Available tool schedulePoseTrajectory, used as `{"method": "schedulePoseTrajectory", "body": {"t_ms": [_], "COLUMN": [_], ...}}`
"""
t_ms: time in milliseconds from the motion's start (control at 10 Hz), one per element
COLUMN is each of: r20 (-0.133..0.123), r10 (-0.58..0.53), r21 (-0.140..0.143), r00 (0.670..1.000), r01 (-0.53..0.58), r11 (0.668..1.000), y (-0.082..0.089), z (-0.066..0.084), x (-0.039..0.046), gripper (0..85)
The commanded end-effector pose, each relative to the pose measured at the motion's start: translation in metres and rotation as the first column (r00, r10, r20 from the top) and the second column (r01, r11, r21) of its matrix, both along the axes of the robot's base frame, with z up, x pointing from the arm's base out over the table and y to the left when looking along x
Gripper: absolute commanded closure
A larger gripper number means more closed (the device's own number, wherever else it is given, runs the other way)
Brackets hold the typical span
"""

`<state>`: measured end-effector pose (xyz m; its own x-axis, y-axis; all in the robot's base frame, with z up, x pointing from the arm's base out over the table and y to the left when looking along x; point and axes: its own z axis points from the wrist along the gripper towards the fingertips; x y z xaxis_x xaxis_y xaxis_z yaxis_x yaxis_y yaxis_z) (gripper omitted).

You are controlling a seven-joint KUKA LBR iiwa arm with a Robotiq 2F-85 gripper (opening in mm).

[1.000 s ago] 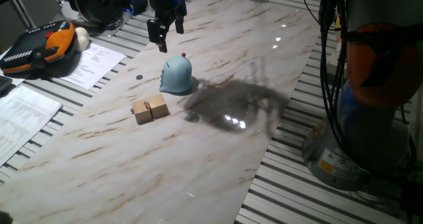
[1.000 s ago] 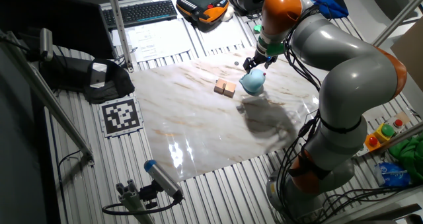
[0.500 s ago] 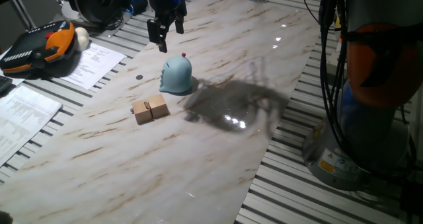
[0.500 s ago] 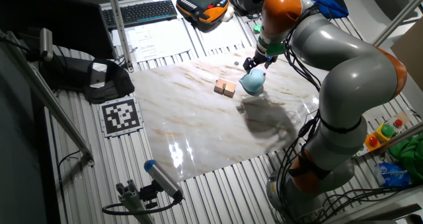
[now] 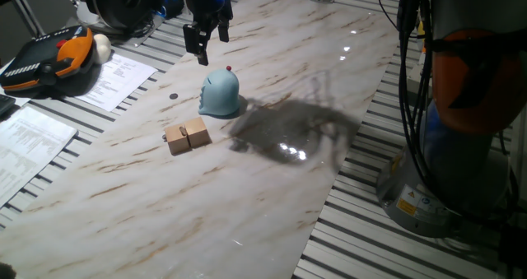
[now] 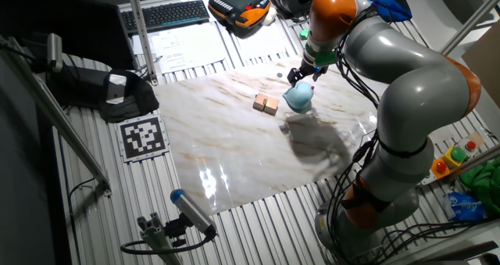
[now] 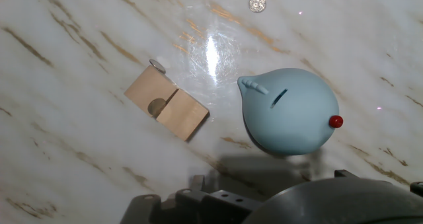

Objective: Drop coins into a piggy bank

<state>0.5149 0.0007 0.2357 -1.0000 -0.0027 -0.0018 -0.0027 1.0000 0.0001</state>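
The gripper hangs above and just behind the piggy bank, fingers wide open and apparently empty, so the step looks like fetching a coin lying beyond the bank, which calls for lowering onto it.

The claw hangs downward on the bent arm, fingers apart.

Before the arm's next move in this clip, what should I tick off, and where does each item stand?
1. Piggy bank upright on the table: ok.
2. Slot on its top unblocked: ok.
3. Gripper above the bank, apart from it: ok.
4. Coin held in the gripper: no.
5. Loose coin lying reachable on the table: ok.
6. Wooden blocks apart from the bank: ok.
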Motion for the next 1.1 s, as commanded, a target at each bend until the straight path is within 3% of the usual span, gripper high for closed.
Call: {"method": "schedulePoseTrajectory", "body": {"t_ms": [0,500,700,900,1000], "r20": [0.092,0.093,0.086,0.080,0.077], "r10": [0.019,0.016,-0.016,-0.062,-0.086], "r21": [-0.097,-0.095,-0.068,-0.092,-0.083], "r00": [0.996,0.996,0.996,0.995,0.993], "r01": [-0.010,-0.007,0.022,0.070,0.092], "r11": [0.995,0.995,0.997,0.993,0.992], "y": [0.000,0.000,0.002,0.016,0.026], "z": [0.000,0.000,-0.002,-0.014,-0.021], "x": [0.0000,0.0001,0.0022,0.0096,0.0129], "gripper": [85.0,85.0,85.0,85.0,85.0]}}
